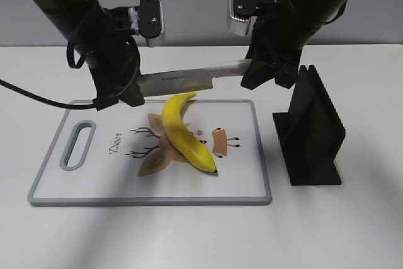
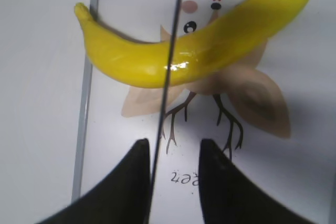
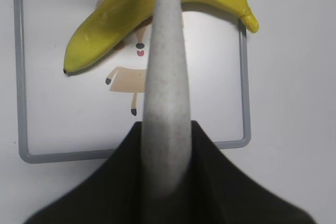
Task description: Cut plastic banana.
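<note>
The plastic banana (image 1: 183, 134) lies on a white cutting board (image 1: 252, 181) with a deer drawing, stem end to the back. A knife (image 1: 189, 79) hangs level just above the banana's stem half. My right gripper (image 1: 264, 75) is shut on its grey handle (image 3: 167, 77). My left gripper (image 1: 123, 96) is open around the blade's tip end. In the left wrist view the blade (image 2: 167, 77) runs edge-on between the fingers (image 2: 176, 142), close along the left one, and crosses the banana (image 2: 210, 45). The right wrist view shows the banana (image 3: 115, 17) past the handle.
A black knife stand (image 1: 312, 130) sits on the white table right of the board. The board has a grey rim (image 3: 21, 103) and a handle slot (image 1: 77, 145) at its left end.
</note>
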`<state>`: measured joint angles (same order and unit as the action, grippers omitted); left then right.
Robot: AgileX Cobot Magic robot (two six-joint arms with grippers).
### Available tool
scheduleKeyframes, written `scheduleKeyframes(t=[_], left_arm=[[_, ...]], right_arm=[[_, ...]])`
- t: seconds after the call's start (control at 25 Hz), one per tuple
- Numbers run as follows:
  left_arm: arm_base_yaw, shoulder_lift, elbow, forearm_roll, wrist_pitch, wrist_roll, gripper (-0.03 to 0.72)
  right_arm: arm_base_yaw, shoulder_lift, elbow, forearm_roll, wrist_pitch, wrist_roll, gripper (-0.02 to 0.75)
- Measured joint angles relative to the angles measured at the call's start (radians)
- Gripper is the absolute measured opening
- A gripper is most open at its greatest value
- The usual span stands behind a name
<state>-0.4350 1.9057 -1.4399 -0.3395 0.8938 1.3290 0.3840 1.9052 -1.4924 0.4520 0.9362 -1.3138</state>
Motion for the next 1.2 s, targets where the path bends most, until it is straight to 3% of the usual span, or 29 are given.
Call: scheduleKeyframes(t=[0.16,0.28,0.64,0.8,1.2], left_arm=[[0.000,0.003,0.000,0.001,-0.004,0.000,0.158],[0.001,0.003,0.000,0.004,-0.005,0.000,0.070],[0.001,-0.001,0.000,0.007,-0.004,0.000,0.057],[0.001,-0.003,0.000,0.012,-0.004,0.000,0.000],[-0.001,0.014,0.000,-0.019,-0.017,0.000,-0.004]], right_arm=[[0.000,0.000,0.000,0.000,0.001,-0.003,0.179],[0.000,0.000,0.000,0.000,0.006,-0.005,0.179],[0.000,0.000,0.000,0.002,0.006,-0.006,0.179],[-0.001,0.011,-0.001,-0.007,-0.001,-0.009,0.179],[-0.033,0.080,-0.003,-0.028,-0.001,-0.022,0.179]])
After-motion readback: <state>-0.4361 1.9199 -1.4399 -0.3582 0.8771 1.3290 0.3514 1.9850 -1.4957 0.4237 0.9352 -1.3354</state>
